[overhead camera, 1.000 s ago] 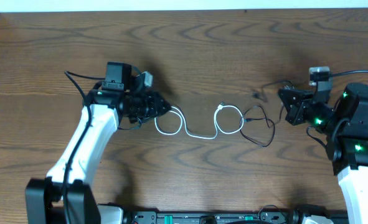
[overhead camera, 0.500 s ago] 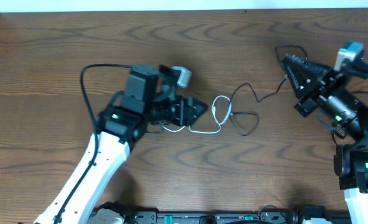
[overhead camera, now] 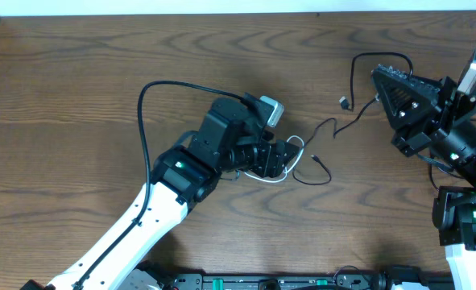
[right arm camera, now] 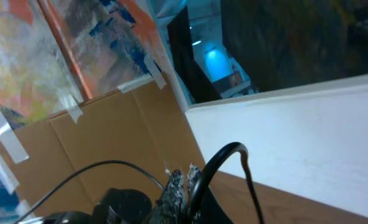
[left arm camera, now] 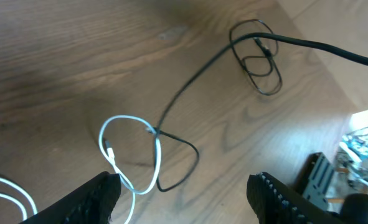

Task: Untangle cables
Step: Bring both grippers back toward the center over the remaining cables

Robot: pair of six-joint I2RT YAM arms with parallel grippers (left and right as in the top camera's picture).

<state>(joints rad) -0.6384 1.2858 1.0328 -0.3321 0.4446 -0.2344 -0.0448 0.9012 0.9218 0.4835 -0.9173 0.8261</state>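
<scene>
Left gripper [left arm camera: 184,190] hovers low over the table [overhead camera: 76,97], a little right of centre. Fingers wide apart, nothing between them, nothing held.

White cable [left arm camera: 127,117] lies on the wood right under and in front of those fingers, in about 2 loose loops, 1 of them running off the frame edge at lower left.

Black cable [left arm camera: 190,87] crosses the white loop at 1 spot, makes a small loop of its own just right of it, then runs up and away to the right. The overhead view shows it lifting off the table toward the right gripper [overhead camera: 378,79], with a small plug end [overhead camera: 344,102] dangling near it.

Right gripper is raised at the right edge, fingers together, and the right wrist view shows the black cord coming out from between the tips, so it looks pinched there.

Handling judgement: both cords are very light, thin and limp, and will slide easily on the wood and drag each other at the crossing. Best hold for white is a pinch on a single strand of the loop, away from the crossing, or near its plug. Pull apart slowly, since a quick tug could tighten the snag or slip the cord out.
</scene>
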